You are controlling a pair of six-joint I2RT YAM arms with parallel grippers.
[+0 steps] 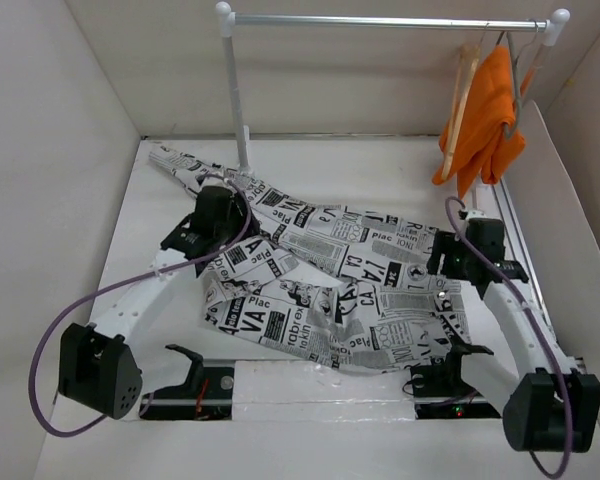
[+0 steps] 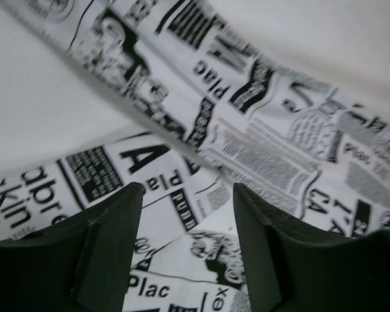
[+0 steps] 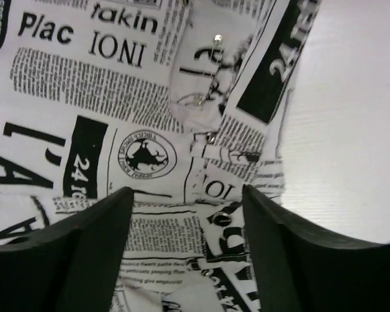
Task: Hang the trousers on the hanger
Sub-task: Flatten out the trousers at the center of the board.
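White tabletop [image 1: 380, 160], overhead: trousers [image 1: 350, 290] lie rumpled, hanger [image 1: 466, 90] hangs bare on rail [image 1: 380, 20], well apart. Left wrist: left gripper [image 2: 185, 195] released above cloth. Right wrist: right gripper [image 3: 187, 195] released too. Hanging looks unstarted.

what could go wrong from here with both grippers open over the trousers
The white newspaper-print fabric trousers lie in overlapping folds, so the open left gripper may pinch only one layer. The open right gripper sits near the fabric's edge and might slip off. The tan wooden hanger hangs right beside the orange garment, which could snag.
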